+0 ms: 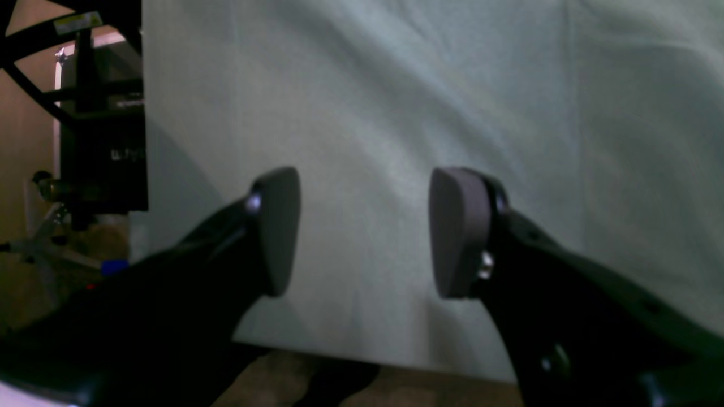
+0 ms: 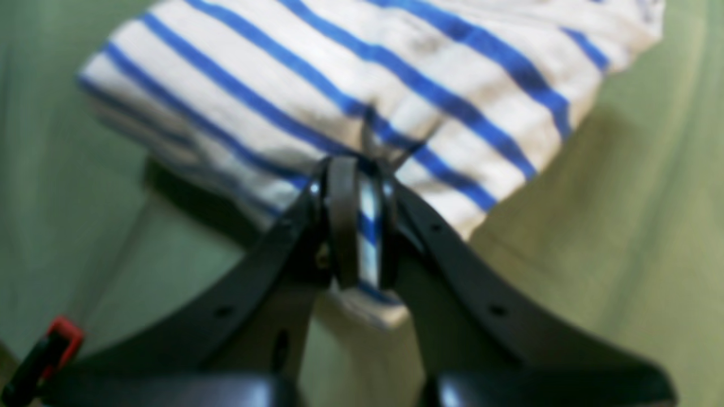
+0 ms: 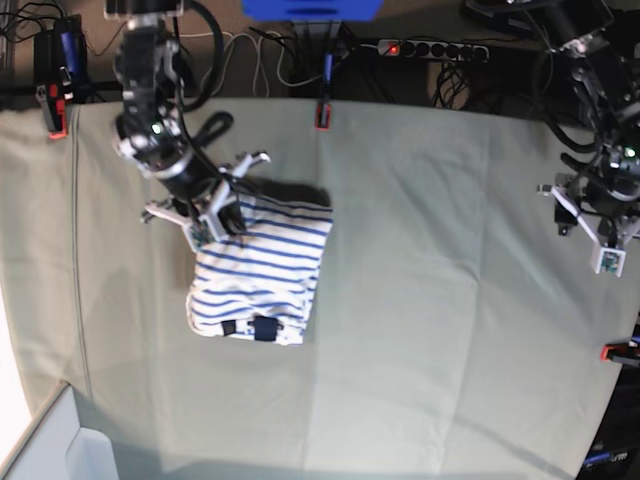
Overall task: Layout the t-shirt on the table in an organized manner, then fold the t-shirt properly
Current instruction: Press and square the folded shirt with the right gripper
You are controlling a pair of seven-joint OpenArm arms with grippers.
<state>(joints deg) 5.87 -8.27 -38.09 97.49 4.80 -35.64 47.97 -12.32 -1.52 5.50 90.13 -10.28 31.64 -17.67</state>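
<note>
My right gripper (image 2: 357, 223) is clenched on a fold of the t-shirt (image 3: 258, 280), folded left of the table's (image 3: 430, 300) middle, so I should smooth it flat and leave it folded while my left gripper (image 1: 362, 232), released and empty, waits near the right edge.

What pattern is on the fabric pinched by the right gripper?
Thin blue stripes on the soft white fabric t-shirt, clearest in the right wrist view.

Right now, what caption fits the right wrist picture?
Right gripper, jaws pinched on the striped t-shirt, holds it down at the table.
</note>
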